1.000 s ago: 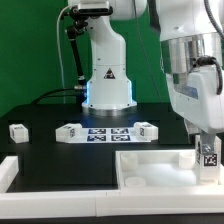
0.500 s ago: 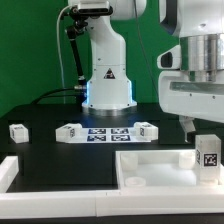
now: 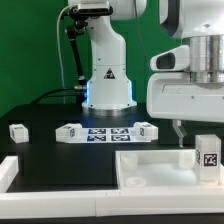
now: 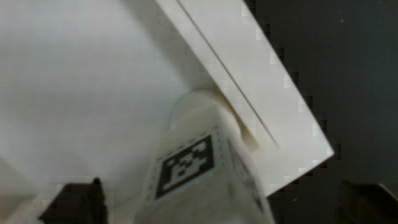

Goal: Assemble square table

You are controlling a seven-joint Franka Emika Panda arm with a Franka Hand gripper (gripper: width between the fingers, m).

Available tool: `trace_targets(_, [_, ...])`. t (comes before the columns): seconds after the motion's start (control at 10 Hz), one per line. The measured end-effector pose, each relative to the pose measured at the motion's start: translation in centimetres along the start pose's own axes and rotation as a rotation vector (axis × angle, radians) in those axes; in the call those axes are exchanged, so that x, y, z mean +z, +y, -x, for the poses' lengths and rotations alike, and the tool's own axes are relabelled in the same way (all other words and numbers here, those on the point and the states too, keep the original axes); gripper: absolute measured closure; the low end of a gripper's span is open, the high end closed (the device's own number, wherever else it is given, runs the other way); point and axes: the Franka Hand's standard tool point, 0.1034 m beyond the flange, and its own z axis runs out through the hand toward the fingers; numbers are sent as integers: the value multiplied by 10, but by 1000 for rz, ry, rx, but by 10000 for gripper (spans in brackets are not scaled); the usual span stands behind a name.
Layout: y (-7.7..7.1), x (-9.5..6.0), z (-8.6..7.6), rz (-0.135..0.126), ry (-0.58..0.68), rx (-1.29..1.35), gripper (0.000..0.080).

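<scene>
The white square tabletop [image 3: 160, 166] lies at the front of the exterior view's right, rim up. A white leg [image 3: 208, 158] with a black-and-white tag stands upright in its right corner. My gripper [image 3: 200, 130] hangs open just above that leg, one dark finger [image 3: 180, 130] showing left of it. In the wrist view the leg [image 4: 210, 160] stands against the tabletop's rim [image 4: 240, 70], between the dark fingertips [image 4: 80, 203], which are spread and clear of it. Three more legs lie on the black table: one at the far left [image 3: 17, 131], two [image 3: 68, 133] [image 3: 146, 130] beside the marker board.
The marker board [image 3: 105, 133] lies flat at mid table in front of the robot base [image 3: 107, 85]. White border bars run along the left [image 3: 8, 172] and front [image 3: 60, 210] edges of the black table.
My gripper has let go of the upright leg, shifting a little toward the exterior view's right. The leg stays standing in the tabletop's corner.
</scene>
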Motion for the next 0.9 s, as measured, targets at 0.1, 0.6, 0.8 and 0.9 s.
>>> trace_targets(0.1, [-1, 0, 0, 6, 3, -95, 151])
trace_targets(0.6, [3, 2, 1, 10, -6, 41, 490])
trace_targets(0.8, [2, 2, 2, 9, -5, 170, 509])
trace_targets(0.9, [1, 2, 2, 6, -8, 256, 509])
